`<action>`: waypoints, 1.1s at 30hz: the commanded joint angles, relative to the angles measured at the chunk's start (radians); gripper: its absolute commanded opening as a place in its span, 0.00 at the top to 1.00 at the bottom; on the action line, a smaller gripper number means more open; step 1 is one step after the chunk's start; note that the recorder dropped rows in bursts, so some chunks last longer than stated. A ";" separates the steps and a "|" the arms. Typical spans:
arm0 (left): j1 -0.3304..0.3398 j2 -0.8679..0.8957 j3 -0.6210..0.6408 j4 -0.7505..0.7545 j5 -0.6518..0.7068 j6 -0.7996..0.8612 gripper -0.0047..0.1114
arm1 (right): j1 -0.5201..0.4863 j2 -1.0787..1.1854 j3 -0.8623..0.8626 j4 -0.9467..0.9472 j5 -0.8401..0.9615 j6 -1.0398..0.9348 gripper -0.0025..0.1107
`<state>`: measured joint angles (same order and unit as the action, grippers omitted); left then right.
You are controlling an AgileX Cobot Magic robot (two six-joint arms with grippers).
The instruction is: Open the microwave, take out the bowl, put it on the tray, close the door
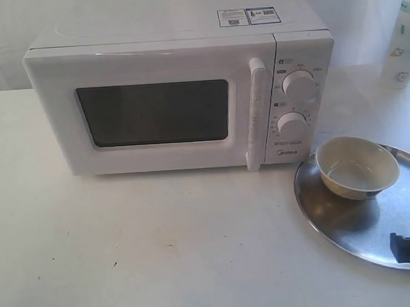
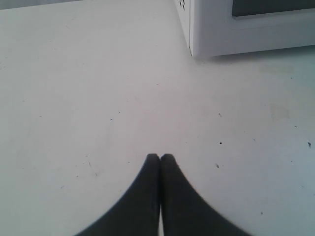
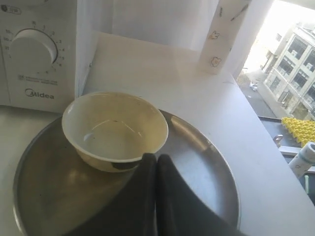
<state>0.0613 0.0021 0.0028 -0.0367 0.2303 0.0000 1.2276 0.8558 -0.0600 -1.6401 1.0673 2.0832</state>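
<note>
The white Midea microwave (image 1: 180, 92) stands at the back of the table with its door (image 1: 154, 113) shut and the bar handle (image 1: 256, 115) upright. To its right lies the silver tray (image 1: 348, 225), and the cream bowl (image 1: 357, 166) sits upright and empty on the tray's far part. My right gripper (image 1: 398, 242) hovers over the tray's near edge, shut on nothing; in the right wrist view its tips (image 3: 156, 158) sit just short of the bowl (image 3: 114, 129) on the tray (image 3: 197, 157). My left gripper (image 2: 160, 157) is shut and empty above bare table, with the microwave's corner (image 2: 236, 29) ahead of it.
A white bottle with cartoon prints (image 1: 403, 40) stands at the back right near the table edge. The white table (image 1: 127, 249) stretches in front of the microwave. In the right wrist view the table edge (image 3: 275, 162) drops off beside the tray.
</note>
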 commanded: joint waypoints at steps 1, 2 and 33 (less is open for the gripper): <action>-0.005 -0.002 -0.003 -0.008 0.003 0.000 0.96 | 0.007 -0.076 0.003 0.020 -0.022 0.012 0.98; -0.005 -0.002 -0.003 -0.008 0.003 0.000 0.96 | 0.007 -0.110 0.003 0.032 -0.027 0.012 0.98; -0.005 -0.002 -0.003 -0.008 0.003 0.000 0.96 | -0.844 -0.822 0.060 1.423 -0.803 -0.013 0.98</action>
<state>0.0613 0.0021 0.0028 -0.0367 0.2303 0.0000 0.3821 0.0390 -0.0050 -0.2413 0.0875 2.0795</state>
